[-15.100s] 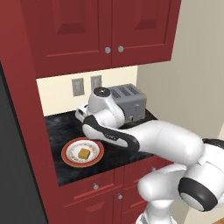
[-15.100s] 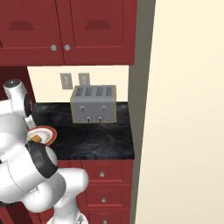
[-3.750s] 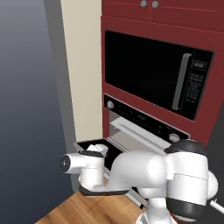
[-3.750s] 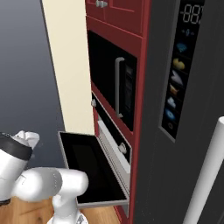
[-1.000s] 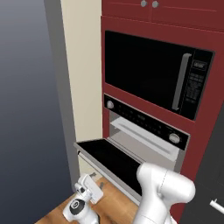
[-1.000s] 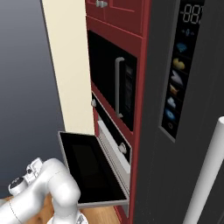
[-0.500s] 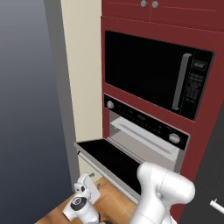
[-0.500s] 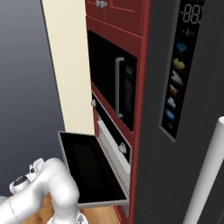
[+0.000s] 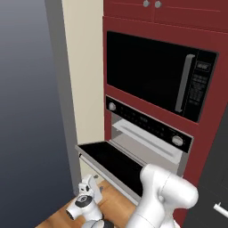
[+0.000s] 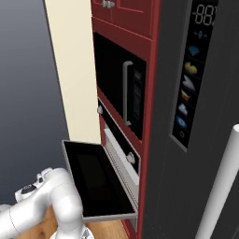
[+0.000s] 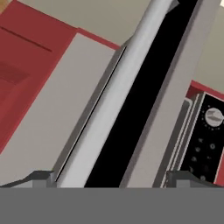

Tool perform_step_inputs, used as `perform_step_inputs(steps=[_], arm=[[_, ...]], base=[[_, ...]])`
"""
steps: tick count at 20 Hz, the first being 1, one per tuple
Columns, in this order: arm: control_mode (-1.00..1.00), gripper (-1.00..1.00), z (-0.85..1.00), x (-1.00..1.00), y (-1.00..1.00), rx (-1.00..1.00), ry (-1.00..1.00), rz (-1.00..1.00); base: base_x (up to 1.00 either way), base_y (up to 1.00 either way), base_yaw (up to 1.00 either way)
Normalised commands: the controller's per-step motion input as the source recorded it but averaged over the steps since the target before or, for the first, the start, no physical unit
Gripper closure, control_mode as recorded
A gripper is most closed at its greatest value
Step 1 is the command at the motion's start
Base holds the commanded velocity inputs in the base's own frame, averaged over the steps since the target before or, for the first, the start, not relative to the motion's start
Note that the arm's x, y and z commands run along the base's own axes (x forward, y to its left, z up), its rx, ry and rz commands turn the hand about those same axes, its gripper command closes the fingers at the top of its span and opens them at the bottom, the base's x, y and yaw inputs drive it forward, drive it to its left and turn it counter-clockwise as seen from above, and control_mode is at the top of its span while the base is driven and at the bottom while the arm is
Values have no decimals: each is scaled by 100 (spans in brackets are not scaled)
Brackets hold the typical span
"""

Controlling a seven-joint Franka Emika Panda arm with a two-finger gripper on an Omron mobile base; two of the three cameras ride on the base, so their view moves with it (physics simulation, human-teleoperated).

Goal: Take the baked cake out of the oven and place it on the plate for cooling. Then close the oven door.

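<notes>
Currently the oven door (image 9: 116, 162) hangs fully open, lying flat and horizontal out from the oven (image 9: 149, 133), hinged at its lower edge just below the grey cavity. The gripper (image 9: 91, 185) sits just outboard of the door's free front edge, about level with its handle and well above the wooden floor (image 9: 58, 218), pointing forward at the oven. In the hand view the door's long silver bar handle (image 11: 118, 94) runs as a slanted band from the lower left toward the top right, beside the black edge of the door, so the handle's long axis lies across the gap between the two finger tips (image 11: 41, 177). The jaws stand spread wide, one tip to either side of the bar, and hold nothing; whether they touch the bar cannot be told. A silver control knob (image 11: 214, 117) on the black strip shows at the right of the hand view, so the oven front lies beyond the door from the hand. No cake or plate can be made out in these views. Judgement: closing the door calls for an upward push or lift from below the front edge, swinging it about the lower hinge toward the cavity.
</notes>
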Motion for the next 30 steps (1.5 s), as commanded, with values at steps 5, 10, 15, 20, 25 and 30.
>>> perform_step_inputs(steps=[5, 10, 15, 20, 25, 30], arm=[[-100, -100, -65, 38, 27, -9, -7, -24], [-100, -100, -68, 29, 27, -12, -8, -24], [-100, -100, -73, 21, 29, -19, -10, -27], [-100, -100, -72, 20, 27, -26, -15, -29], [-100, -100, -70, 18, 29, -28, -20, -29], [-100, -100, -68, 18, 29, -35, -23, -32]], base=[[0, 0, 0], [0, 0, 0], [0, 0, 0], [0, 0, 0], [0, 0, 0], [0, 0, 0]])
